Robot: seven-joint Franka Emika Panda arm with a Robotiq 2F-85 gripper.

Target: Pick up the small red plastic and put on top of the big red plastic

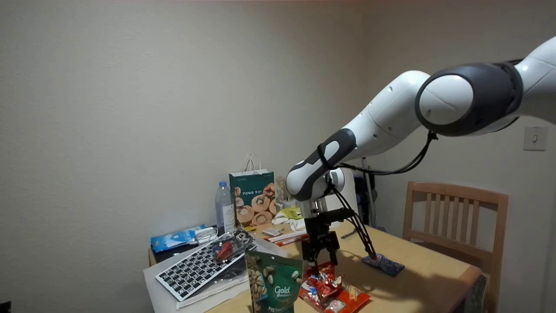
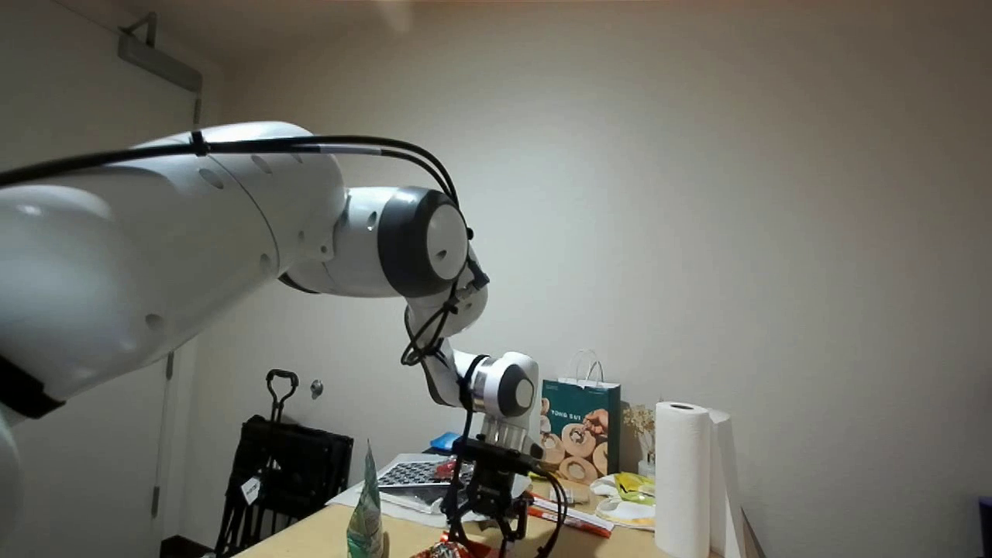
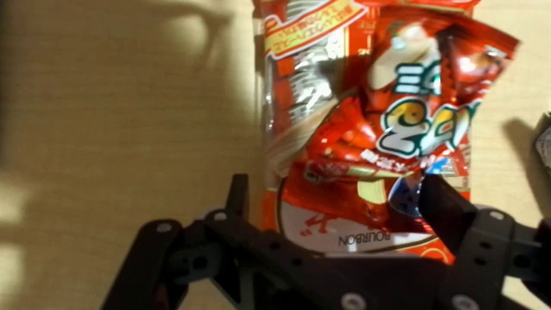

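The small red plastic (image 3: 413, 116), a shiny packet with white and green lettering, lies on top of the big red plastic (image 3: 301, 77) in the wrist view. Below it shows another red stretch with a yellow patch; whether this belongs to the same packet I cannot tell. Above them my gripper (image 3: 335, 186) is open, its fingers wide apart. The left finger stands clear of the small packet, while the right one overlaps its lower edge in the picture; contact is unclear. In an exterior view the small red plastic (image 1: 325, 284) sits crumpled on the big red plastic (image 1: 354, 298), below the gripper (image 1: 325, 262).
An upright green pistachio bag (image 1: 282, 282) stands close beside the red packets. A bluish flat packet (image 1: 384, 264) lies on the table (image 1: 412, 287). Farther off are a keyboard (image 1: 195, 271), a bottle (image 1: 225, 208), a green paper bag (image 1: 254, 195) and a paper towel roll (image 2: 682, 480).
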